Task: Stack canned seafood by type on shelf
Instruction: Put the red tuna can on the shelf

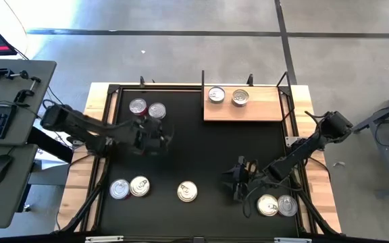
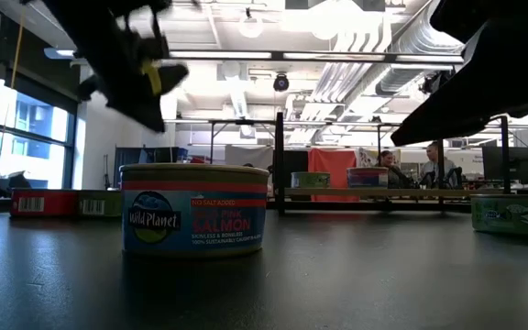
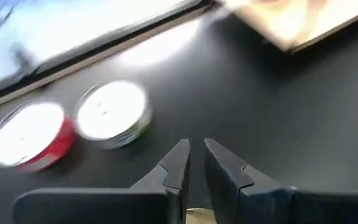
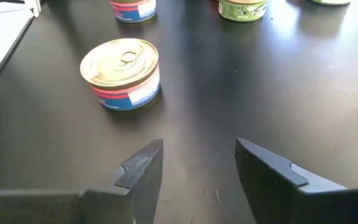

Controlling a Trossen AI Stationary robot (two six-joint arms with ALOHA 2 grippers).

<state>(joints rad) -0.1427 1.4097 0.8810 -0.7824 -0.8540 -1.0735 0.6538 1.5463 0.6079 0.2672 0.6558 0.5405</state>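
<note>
1. The left arm reaches in from the left edge toward the middle of the tabletop [image 1: 201,145].
2. The left gripper [image 3: 195,149] hangs above the tabletop, its fingers nearly together, holding nothing.
3. The right arm angles in from the right edge.
4. The right gripper [image 4: 197,163] sits low, fingers apart and empty.

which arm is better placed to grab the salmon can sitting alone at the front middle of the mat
Right, probably. The right pincer is open, empty, and pointed at the salmon can. The left pincer hovers near the two back-left cans, farther away.
</note>
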